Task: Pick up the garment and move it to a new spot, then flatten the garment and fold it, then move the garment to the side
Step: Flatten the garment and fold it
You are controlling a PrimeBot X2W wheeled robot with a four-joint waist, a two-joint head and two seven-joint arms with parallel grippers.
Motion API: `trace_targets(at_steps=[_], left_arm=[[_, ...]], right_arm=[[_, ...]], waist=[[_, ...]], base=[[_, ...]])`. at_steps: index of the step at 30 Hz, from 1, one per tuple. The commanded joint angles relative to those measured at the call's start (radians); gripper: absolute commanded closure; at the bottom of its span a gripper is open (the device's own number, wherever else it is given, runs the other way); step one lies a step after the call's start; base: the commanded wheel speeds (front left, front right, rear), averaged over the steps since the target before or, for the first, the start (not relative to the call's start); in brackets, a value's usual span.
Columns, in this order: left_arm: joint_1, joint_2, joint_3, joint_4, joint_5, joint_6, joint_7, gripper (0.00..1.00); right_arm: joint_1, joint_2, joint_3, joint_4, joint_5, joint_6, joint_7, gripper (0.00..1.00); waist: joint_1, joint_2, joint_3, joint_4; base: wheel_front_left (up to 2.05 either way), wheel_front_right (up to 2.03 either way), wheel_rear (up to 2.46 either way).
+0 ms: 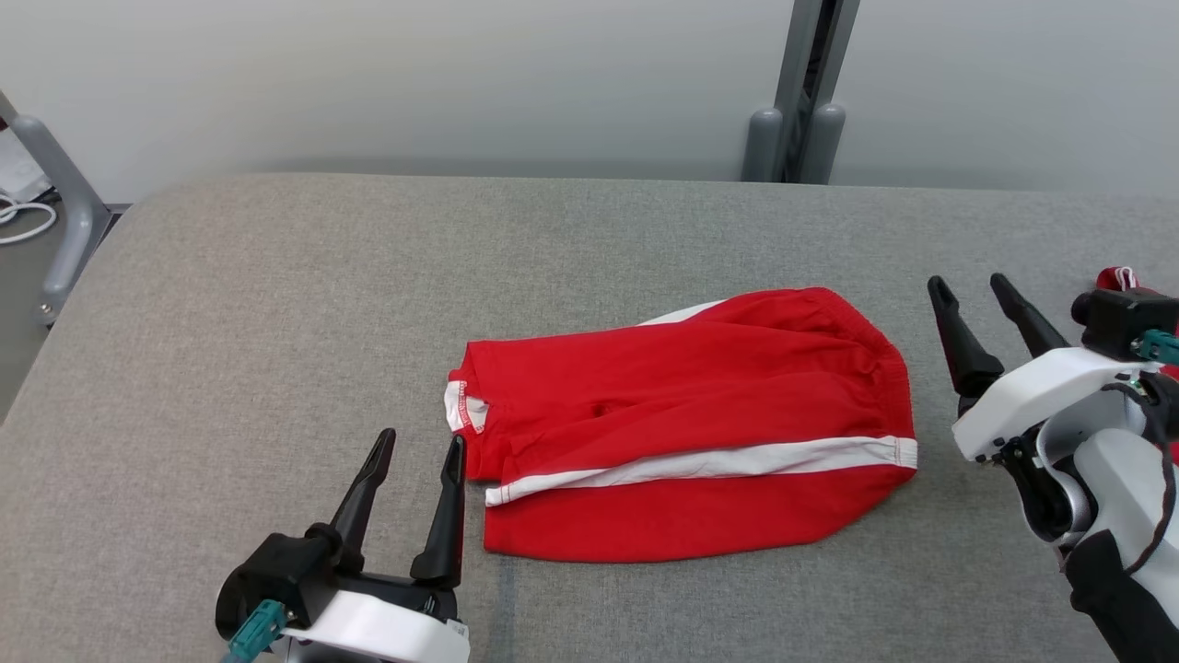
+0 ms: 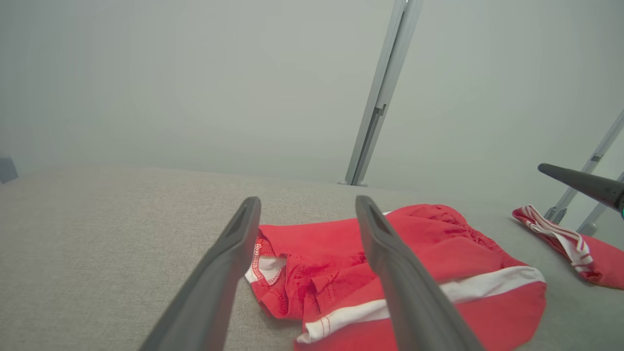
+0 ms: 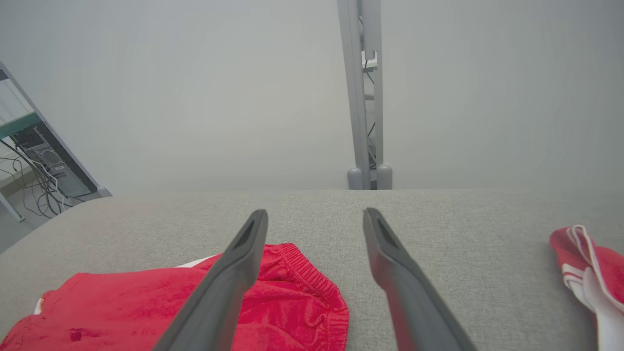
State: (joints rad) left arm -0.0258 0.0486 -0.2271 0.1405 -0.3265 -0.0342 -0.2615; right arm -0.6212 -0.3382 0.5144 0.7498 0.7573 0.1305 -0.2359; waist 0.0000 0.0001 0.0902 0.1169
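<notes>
On the grey surface, folded red shorts lie between left pincer and right pincer, both spread and empty; gripping every layer should preserve the fold.

The garment is bright red, with a white stripe running along it and white showing inside its hem. The table beneath is a speckled grey weave. Near the table's right edge, another red cloth has white stripes.
</notes>
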Motion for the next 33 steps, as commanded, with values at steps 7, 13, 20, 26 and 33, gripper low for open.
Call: trace_targets(at_steps=[7,13,20,26,33], left_arm=[[0.019,0.004,0.018,-0.012,-0.003,0.007,-0.003,0.00],[0.029,0.004,0.025,-0.017,-0.008,0.010,-0.003,0.00],[0.037,0.004,0.030,-0.018,-0.020,0.016,-0.003,0.00],[0.035,0.004,0.036,-0.010,-0.020,0.010,-0.003,0.00],[0.028,0.004,-0.018,0.083,-0.014,-0.022,-0.003,0.00]], right_arm=[[0.100,-0.020,-0.155,-0.219,-0.119,0.000,-0.031,0.00],[0.318,0.077,-0.364,-0.469,-0.296,0.001,-0.029,0.00],[0.498,0.170,-0.432,-0.559,-0.390,0.001,-0.029,0.00],[0.522,0.191,-0.440,-0.571,-0.409,0.001,-0.029,0.00],[0.506,0.191,-0.434,-0.564,-0.407,0.001,-0.029,0.00]], waist=[[0.0000,-0.0001,-0.035,-0.028],[0.0000,-0.0001,-0.040,-0.038],[0.0000,-0.0001,-0.046,-0.045],[0.0000,-0.0001,-0.036,-0.052],[0.0000,-0.0001,-0.016,-0.065]], base=[[0.00,0.00,0.00],[0.00,0.00,0.00],[0.00,0.00,0.00],[0.00,0.00,0.00],[0.00,0.00,0.00]])
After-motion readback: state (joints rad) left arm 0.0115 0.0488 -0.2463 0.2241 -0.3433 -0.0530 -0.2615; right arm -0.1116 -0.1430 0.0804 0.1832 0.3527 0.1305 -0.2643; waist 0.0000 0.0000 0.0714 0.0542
